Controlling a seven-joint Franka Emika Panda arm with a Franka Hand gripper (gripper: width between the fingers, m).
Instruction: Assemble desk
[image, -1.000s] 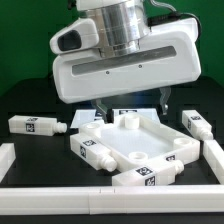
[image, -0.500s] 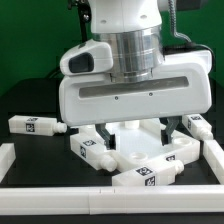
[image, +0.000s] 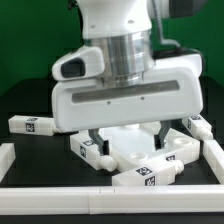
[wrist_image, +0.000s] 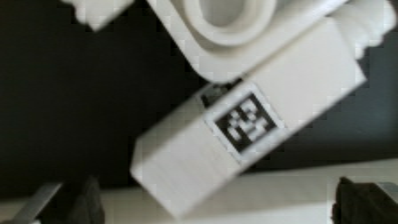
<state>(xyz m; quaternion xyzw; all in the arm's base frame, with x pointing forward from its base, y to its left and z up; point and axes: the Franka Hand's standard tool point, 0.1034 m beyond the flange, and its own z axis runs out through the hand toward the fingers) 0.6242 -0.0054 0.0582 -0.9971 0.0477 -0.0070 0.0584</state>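
Tool (image: 125, 138) spread wide above smooth white rimmed tabletop (image: 180, 150); boxy white leg (wrist_image: 214, 130) bears a square tag.

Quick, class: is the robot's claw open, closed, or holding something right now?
Claw: open wide, holding nothing, above the tabletop panel.

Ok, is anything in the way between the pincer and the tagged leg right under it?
Nothing visible. The open pincer hangs over the leg, with nothing between them in the wrist view. The tabletop lies by the leg's far end, not between the two.
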